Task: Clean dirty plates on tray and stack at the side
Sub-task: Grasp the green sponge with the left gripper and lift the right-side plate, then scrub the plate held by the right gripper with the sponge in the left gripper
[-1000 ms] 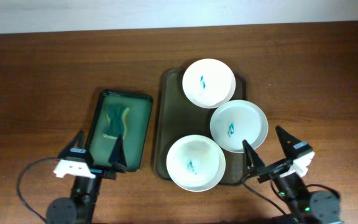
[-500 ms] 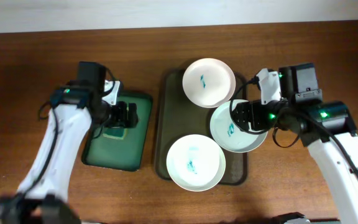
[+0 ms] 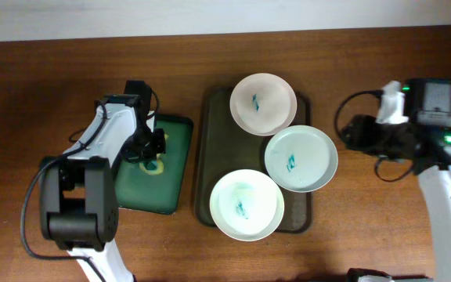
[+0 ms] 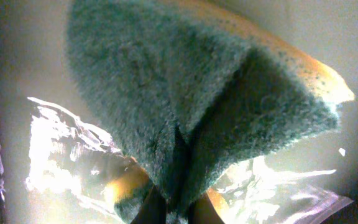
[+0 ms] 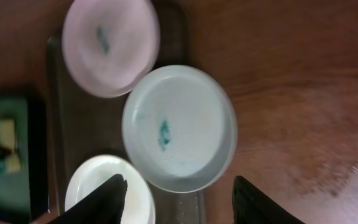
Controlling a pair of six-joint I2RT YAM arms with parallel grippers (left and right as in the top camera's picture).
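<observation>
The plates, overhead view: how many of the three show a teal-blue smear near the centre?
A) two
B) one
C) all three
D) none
C: the far plate, the middle plate and the near plate each carry a small teal mark near the centre.

The sponge (image 4: 185, 106) overruns the left wrist view's top and bottom, hiding all but slivers of the left gripper (image 4: 174, 213) pinching it; the right wrist view's bottom edge cuts the near plate (image 5: 104, 168); the green tray (image 5: 11, 186) there is blurred.
</observation>
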